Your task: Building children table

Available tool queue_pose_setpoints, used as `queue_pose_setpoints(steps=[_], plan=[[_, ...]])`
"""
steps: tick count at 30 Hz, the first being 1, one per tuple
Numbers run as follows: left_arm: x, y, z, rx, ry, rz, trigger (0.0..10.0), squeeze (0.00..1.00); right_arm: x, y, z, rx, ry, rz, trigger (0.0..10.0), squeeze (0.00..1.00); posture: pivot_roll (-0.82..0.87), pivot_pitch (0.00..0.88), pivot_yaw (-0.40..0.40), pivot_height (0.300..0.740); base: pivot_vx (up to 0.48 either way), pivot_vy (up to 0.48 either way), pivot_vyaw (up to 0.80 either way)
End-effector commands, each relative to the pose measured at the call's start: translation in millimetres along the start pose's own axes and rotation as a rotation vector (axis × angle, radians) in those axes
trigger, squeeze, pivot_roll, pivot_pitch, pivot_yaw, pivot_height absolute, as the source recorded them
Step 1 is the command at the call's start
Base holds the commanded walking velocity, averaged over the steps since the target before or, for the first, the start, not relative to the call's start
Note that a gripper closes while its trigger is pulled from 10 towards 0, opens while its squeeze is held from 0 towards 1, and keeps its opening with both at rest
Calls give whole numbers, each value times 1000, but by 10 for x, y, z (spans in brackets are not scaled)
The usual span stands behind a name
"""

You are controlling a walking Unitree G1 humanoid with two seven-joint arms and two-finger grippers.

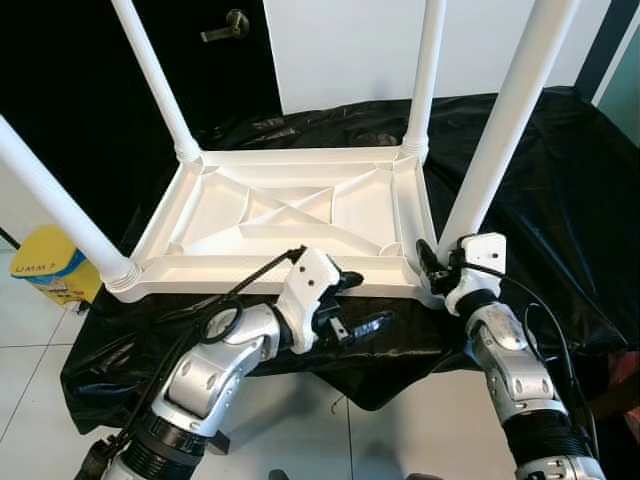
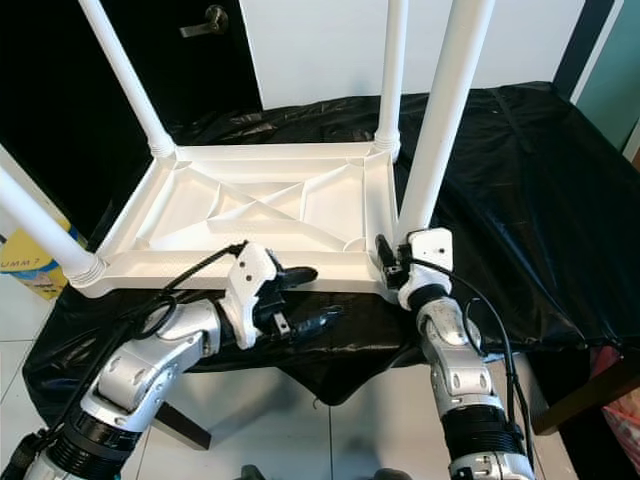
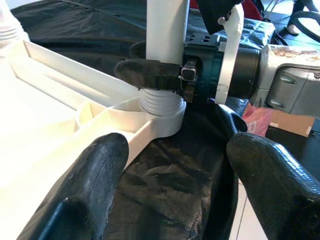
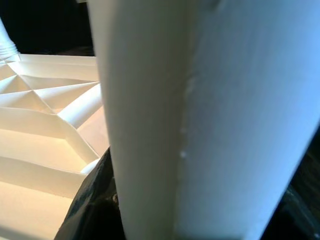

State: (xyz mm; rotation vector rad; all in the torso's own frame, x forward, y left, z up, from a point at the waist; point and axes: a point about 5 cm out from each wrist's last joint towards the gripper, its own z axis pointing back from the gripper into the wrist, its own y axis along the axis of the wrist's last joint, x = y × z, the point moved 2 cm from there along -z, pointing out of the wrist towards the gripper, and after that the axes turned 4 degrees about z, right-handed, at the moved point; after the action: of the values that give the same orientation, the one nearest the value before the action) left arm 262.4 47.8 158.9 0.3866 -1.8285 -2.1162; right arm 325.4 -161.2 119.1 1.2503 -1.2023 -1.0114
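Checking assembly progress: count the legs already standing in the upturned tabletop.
4. Far left leg, far right leg, near left leg, and near right leg, which the right gripper clamps at its base.

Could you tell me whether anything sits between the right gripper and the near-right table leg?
Nothing visible does. The right gripper is already closed around the leg just above its socket, while the left gripper waits open at the tabletop edge.

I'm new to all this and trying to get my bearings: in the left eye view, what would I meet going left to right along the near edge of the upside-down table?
Near-left table leg → left gripper → right gripper clamped on the near-right table leg.
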Motion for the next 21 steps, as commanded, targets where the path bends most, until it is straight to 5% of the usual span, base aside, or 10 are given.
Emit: queue_pose_setpoints(steps=[1, 12, 21], plan=[[-20, 16, 29, -6, 27, -12, 10000, 0, 36, -314, 94, -157, -65, -49, 10000, 0, -115, 35, 69, 740, 0, 0, 0], [-37, 25, 36, 1, 39, -10, 10000, 0, -99, -314, 199, -101, -26, 39, 10000, 0, -114, 46, 69, 740, 0, 0, 0], [-55, 35, 46, 3, 48, -14, 10000, 0, -131, -338, 255, -107, -25, 18, 10000, 0, -115, 49, 72, 740, 0, 0, 0]])
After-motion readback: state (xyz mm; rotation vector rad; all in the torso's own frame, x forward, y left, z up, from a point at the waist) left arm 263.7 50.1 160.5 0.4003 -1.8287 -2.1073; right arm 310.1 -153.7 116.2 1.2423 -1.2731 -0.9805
